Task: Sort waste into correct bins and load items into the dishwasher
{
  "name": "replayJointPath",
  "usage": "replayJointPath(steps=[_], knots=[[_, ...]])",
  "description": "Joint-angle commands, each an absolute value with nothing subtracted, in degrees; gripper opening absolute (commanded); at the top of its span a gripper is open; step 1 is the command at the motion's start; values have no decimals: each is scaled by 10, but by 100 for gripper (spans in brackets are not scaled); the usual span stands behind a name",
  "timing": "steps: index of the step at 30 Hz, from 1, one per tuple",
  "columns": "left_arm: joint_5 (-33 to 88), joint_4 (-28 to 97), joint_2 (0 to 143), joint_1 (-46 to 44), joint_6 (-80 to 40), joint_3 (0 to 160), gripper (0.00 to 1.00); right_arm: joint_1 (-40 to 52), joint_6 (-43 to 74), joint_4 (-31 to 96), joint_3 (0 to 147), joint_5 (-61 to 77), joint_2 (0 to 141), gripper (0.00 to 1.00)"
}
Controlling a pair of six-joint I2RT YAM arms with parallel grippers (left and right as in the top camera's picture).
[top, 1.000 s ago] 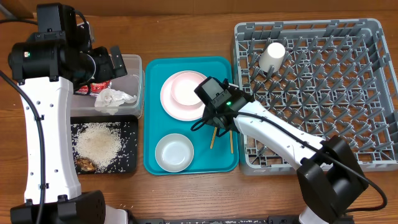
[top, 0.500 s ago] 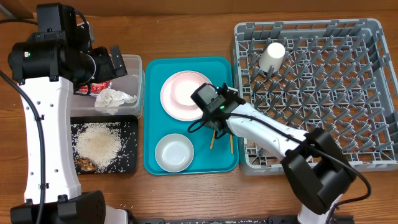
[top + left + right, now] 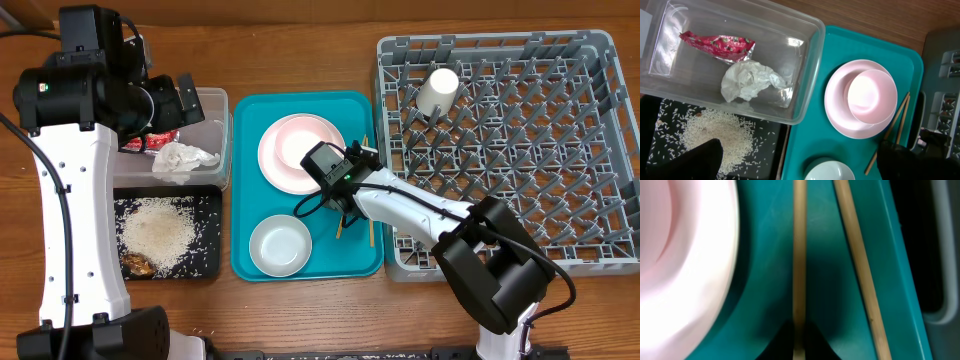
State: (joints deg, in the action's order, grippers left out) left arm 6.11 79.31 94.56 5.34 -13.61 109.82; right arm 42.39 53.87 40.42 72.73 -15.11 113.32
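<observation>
Basically the waste half looks done, going by how things lie: red snack wrapper [image 3: 717,44] and crumpled napkin [image 3: 752,80] are both inside the clear tub [image 3: 810,60]. The loose rice [image 3: 155,228] with the brown scraps [image 3: 140,265] is spread on the black tray [image 3: 205,270], just below the tub on the desk [image 3: 300,320]. A few grains are scattered on the tray around the main pile. The loading half has barely begun. Only the white cup [image 3: 437,90] is in the dish rack [image 3: 520,140], sitting among the pegs near the top-left corner. Everything else is on the teal tray [image 3: 245,240]. The pink plate [image 3: 280,165] has the pinkish bowl [image 3: 871,96] sitting on it, and the small grey-white bowl [image 3: 280,245] is below them. The chopsticks [image 3: 799,255] lie side by side along the tray's right side, next to the plate rim. The right claw [image 3: 342,205] is down low over the chopsticks. Its wrist view shows only a dark wedge at the bottom edge around one stick, and the claw is nearly shut on it. The left claw [image 3: 188,100] hangs over the tub area, spread wide and holding nothing. Judged step in hand: picking up the chopsticks for the rack. Left to do: chopsticks, plate and both bowls, four loads if each goes alone. The bowl probably has to come off the plate first.
</observation>
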Motion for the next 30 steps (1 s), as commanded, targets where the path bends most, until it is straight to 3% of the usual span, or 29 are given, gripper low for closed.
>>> replayJointPath(steps=[1, 10, 18, 30], knots=[[53, 793, 950, 52, -144, 1099, 100, 424, 537, 404, 729, -158, 1142, 4], [53, 793, 950, 52, -144, 1099, 100, 424, 531, 484, 795, -218, 1122, 4], [53, 793, 950, 52, -144, 1099, 100, 424, 454, 530, 847, -212, 1064, 4], [54, 793, 950, 52, -144, 1099, 100, 374, 203, 577, 863, -225, 952, 4]])
